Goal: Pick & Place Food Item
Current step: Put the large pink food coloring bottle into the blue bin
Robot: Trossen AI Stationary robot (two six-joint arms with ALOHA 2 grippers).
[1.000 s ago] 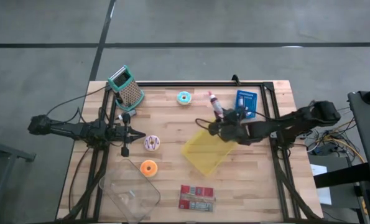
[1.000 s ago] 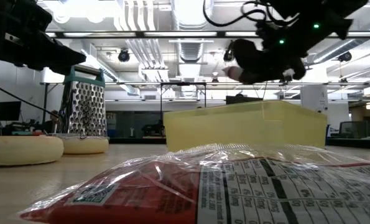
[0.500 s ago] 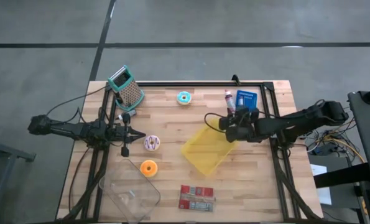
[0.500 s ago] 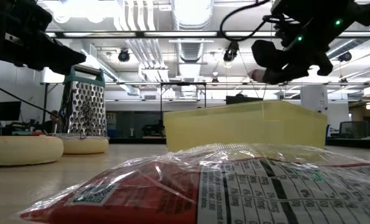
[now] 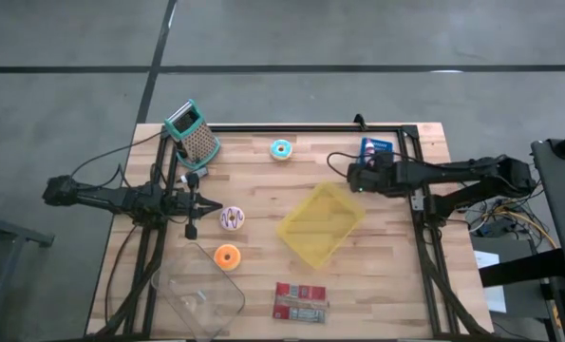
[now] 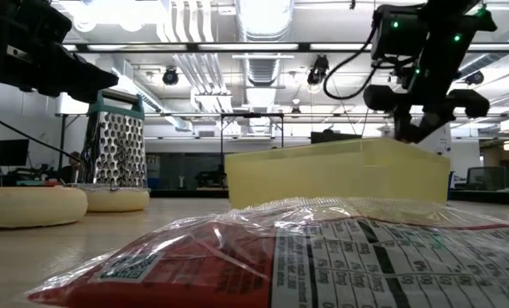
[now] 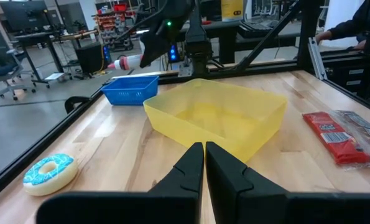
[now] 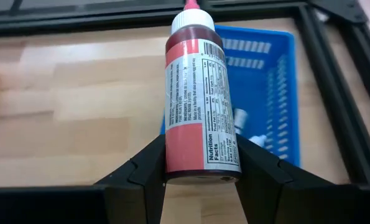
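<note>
A red sauce bottle with a white cap is held in my right gripper, above the table beside the blue basket. The left wrist view shows the bottle lying nearly level over that basket. My right gripper hovers past the far right corner of the yellow bin. At the table's left side, my left gripper is shut on nothing and points across at the bin. My right gripper pinches the bottle's labelled body near its base between its two fingers, one on each side. The fingers lie along the bottle and slant downward. The bottle is lifted clear, its cap pointing away from the wrist toward the blue basket.
A blue-iced doughnut, a pink one and an orange one lie on the table. A grater stands far left. A clear container and a red snack pack lie near the front edge.
My right gripper has carried the bottle from above the yellow bin toward the table's right edge, to the blue basket. It has rolled and tipped further down, swinging the bottle round. The bottle has stayed in the hold, clear of the table.
</note>
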